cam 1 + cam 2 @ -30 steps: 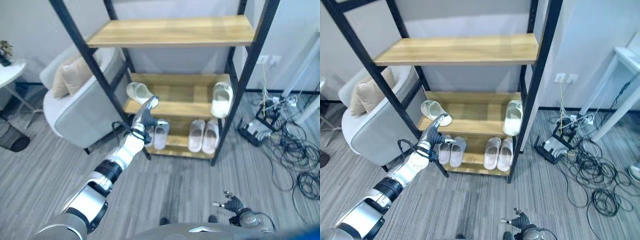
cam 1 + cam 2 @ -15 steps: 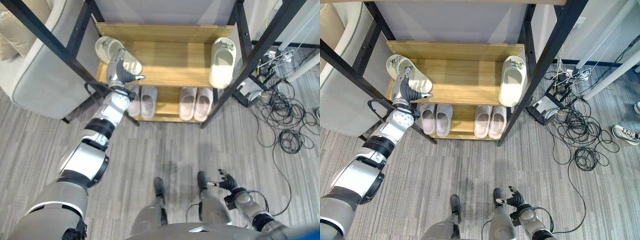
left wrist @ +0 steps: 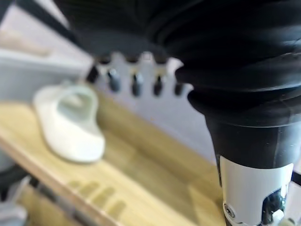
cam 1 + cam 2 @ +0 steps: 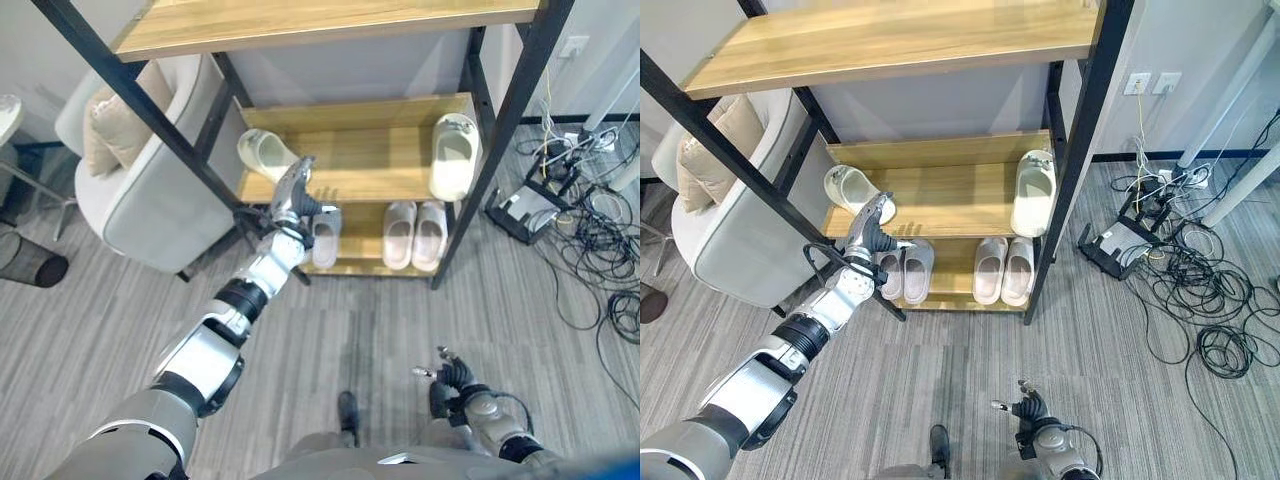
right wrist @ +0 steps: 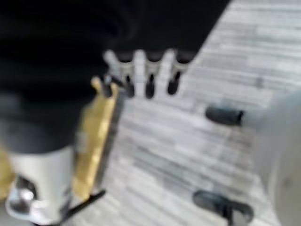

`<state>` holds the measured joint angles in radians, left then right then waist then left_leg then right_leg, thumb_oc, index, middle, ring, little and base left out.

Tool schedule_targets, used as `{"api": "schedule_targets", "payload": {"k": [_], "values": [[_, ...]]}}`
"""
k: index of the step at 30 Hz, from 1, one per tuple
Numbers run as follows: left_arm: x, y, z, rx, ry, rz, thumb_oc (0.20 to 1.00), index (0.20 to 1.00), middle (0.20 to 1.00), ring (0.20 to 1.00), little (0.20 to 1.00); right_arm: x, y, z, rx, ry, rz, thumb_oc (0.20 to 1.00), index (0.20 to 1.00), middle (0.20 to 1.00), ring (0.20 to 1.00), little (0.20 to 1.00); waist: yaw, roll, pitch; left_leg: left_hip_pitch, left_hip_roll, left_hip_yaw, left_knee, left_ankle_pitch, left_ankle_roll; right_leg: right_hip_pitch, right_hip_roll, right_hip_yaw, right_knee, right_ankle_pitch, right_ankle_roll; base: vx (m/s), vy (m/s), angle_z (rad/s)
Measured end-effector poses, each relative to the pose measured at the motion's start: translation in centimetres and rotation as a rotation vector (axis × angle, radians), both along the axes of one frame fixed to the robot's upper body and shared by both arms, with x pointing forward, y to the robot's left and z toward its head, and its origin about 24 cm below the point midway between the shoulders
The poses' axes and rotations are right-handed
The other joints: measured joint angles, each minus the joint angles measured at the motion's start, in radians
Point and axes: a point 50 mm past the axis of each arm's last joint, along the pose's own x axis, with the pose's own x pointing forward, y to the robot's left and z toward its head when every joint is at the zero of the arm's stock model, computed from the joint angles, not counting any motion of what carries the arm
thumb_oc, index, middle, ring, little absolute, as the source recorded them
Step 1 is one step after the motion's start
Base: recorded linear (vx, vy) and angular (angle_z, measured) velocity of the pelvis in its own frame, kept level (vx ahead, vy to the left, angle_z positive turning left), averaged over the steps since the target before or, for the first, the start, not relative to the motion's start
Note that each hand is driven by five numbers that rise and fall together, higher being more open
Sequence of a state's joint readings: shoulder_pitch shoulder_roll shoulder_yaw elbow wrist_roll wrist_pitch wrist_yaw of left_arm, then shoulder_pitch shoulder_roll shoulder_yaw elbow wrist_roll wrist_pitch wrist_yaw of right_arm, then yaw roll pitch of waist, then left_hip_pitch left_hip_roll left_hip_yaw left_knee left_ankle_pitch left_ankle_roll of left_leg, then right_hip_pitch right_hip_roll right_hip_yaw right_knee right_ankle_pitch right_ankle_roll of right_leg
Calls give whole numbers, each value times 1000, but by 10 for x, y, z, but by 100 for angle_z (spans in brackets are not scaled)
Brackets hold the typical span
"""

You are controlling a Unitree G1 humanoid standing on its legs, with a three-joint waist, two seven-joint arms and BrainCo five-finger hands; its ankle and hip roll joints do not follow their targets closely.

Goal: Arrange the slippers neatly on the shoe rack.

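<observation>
A pale green slipper lies slanted at the left end of the rack's middle shelf, and its mate lies at the right end, toe over the front edge. On the bottom shelf stand a grey pair and a whitish pair. My left hand is open, fingers straight, at the shelf's front edge just right of the left slipper and in front of the grey pair. In the left wrist view its fingertips point past that slipper, holding nothing. My right hand hangs open low over the floor.
A grey armchair with a beige cushion stands against the rack's left side. The black upright crosses in front of it. A power strip and tangled cables lie on the floor at the right. A dark bin is at the far left.
The whole view has shifted as the camera moved. My left hand, which reached over the left green slipper half a second ago, now sits lower and to its right. The slippers lie as before.
</observation>
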<state>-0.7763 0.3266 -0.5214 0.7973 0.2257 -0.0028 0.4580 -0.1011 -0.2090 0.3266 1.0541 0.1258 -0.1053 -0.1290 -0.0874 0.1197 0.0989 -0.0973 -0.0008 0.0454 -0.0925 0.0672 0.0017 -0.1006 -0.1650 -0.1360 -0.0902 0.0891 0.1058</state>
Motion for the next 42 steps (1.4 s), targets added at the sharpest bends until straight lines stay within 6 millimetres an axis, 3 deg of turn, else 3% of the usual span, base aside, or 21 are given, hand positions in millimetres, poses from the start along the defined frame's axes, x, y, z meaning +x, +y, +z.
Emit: {"api": "schedule_targets", "payload": {"k": [4,7,9,11,17,18,19,20,25,27,31,34,35,36,38,41,42], "values": [[14,12,18,101,-22,47,1000,1000,1000,1000,1000,0,-2,-2,-12,20,-4,1000,1000,1000,1000,1000,-2,-7,4,-54,-1,-1,0,18,2,-55,3,3,0,19,-1,-66,36,-1],[30,32,66,171,-124,119,1000,1000,1000,1000,1000,-4,-2,-3,-12,28,-8,1000,1000,1000,1000,1000,-6,-44,37,-97,-2,4,0,30,-1,-104,4,13,0,37,-1,-72,77,-8],[39,42,98,182,-174,183,1000,1000,1000,1000,1000,10,1,2,-8,-6,-10,1000,1000,1000,1000,1000,-7,-68,82,-133,-5,5,0,42,-1,-140,2,16,0,51,-2,-49,70,-1],[43,41,121,166,-225,210,1000,1000,1000,1000,1000,18,2,6,-12,-29,-7,1000,1000,1000,1000,1000,-5,-74,116,-154,-8,7,0,51,3,-162,-2,18,0,58,-1,-9,59,0],[45,34,138,172,-258,207,1000,1000,1000,1000,1000,37,8,16,-18,-92,15,1000,1000,1000,1000,1000,-7,-75,162,-164,-14,14,0,51,2,-176,-7,20,0,59,0,6,75,-1],[46,32,149,179,-284,210,1000,1000,1000,1000,1000,43,7,19,-13,-107,6,1000,1000,1000,1000,1000,-8,-78,175,-176,-16,14,0,50,2,-185,-10,20,0,62,2,34,86,3],[47,33,178,209,-340,229,1000,1000,1000,1000,1000,56,7,28,-8,-152,-1,1000,1000,1000,1000,1000,-8,-77,186,-221,-18,15,0,59,6,-230,-14,19,0,74,5,60,88,1],[46,34,187,209,-362,233,1000,1000,1000,1000,1000,60,7,30,-9,-162,-5,1000,1000,1000,1000,1000,-12,-78,188,-236,-22,22,0,64,10,-247,-16,22,0,79,7,60,87,-2],[43,46,203,215,-411,286,1000,1000,1000,1000,1000,60,9,29,-9,-163,-13,1000,1000,1000,1000,1000,-11,-82,191,-242,-23,26,0,61,10,-257,-17,20,0,79,7,60,65,-4],[40,60,210,217,-428,327,1000,1000,1000,1000,1000,60,9,30,-11,-166,-12,1000,1000,1000,1000,1000,-14,-82,192,-248,-23,25,0,60,10,-260,-18,11,0,79,6,36,34,3],[39,70,209,223,-415,360,1000,1000,1000,1000,1000,60,9,30,-11,-168,-12,1000,1000,1000,1000,1000,-3,-88,189,-250,-23,22,0,61,10,-260,-18,6,1,80,6,12,18,4],[39,72,210,223,-417,377,1000,1000,1000,1000,1000,94,19,54,-4,-274,5,1000,1000,1000,1000,1000,-2,-136,190,-293,-16,13,1,73,8,-298,-11,-19,1,91,-2,-7,-2,7],[38,83,216,215,-408,427,1000,1000,1000,1000,1000,105,23,63,10,-319,7,1000,1000,1000,1000,1000,0,-162,188,-309,-15,16,1,76,9,-316,-11,-24,0,97,-2,0,0,0],[36,93,224,176,-405,477,1000,1000,1000,1000,1000,102,25,60,13,-305,-2,1000,1000,1000,1000,1000,-1,-175,187,-310,-16,15,1,75,9,-317,-12,-43,1,101,-2,36,54,-1],[29,92,255,116,-487,500,1000,1000,1000,1000,1000,94,32,51,45,-262,-44,1000,1000,1000,1000,1000,-2,-198,186,-348,-19,16,1,77,12,-356,-15,-46,1,113,-3,33,66,-4],[29,94,256,82,-484,509,1000,1000,1000,1000,1000,92,31,49,48,-255,-57,1000,1000,1000,1000,1000,-3,-197,186,-358,-36,27,1,78,13,-373,-35,-45,1,119,-3,33,57,-5],[33,81,252,45,-469,476,1000,1000,1000,1000,1000,95,30,52,66,-269,-73,1000,1000,1000,1000,1000,8,-193,187,-359,-39,27,6,78,13,-370,-40,-45,1,119,-3,30,22,5]]}}
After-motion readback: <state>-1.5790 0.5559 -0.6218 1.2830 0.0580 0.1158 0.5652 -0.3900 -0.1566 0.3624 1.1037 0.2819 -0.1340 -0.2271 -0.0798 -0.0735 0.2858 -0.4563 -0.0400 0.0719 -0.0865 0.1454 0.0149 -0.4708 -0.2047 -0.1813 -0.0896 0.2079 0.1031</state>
